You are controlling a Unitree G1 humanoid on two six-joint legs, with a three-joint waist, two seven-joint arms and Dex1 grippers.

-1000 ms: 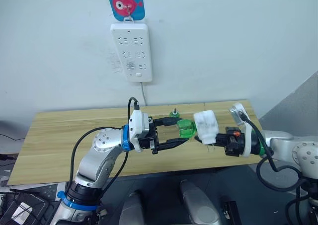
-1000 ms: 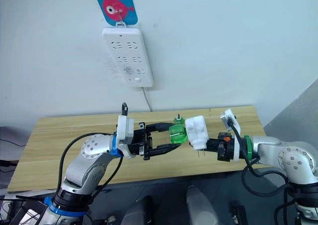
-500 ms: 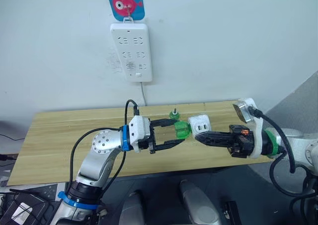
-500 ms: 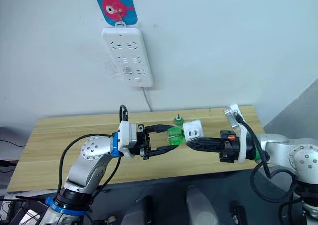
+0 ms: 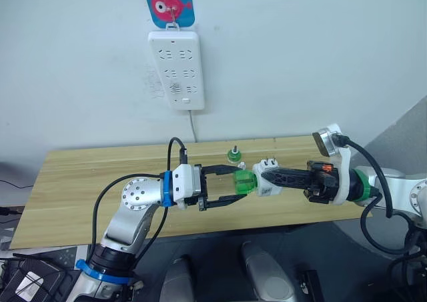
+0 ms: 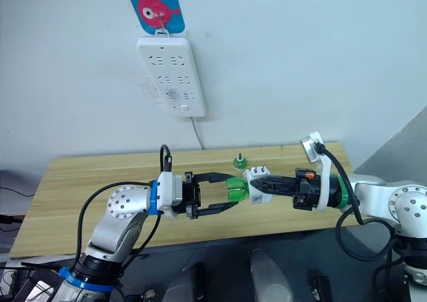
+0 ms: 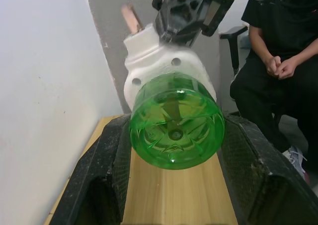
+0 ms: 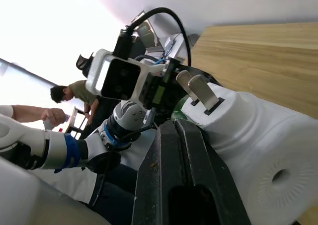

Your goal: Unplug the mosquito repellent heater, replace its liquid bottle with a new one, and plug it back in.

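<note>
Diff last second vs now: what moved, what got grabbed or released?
The right gripper turned the heater, so its prongs now point up, and it stayed about as near the left gripper, whose fingers still bracket the green bottle. The left grip held throughout. The spare bottle and power strip are unmoved.

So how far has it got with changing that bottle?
The heater is already unplugged from the power strip on the wall and held over the table by the left gripper, through the green bottle. In hand: the left gripper clasps the green bottle at the heater's base; whether it is going in or coming out, I can't tell. Plugging back in remains.
</note>
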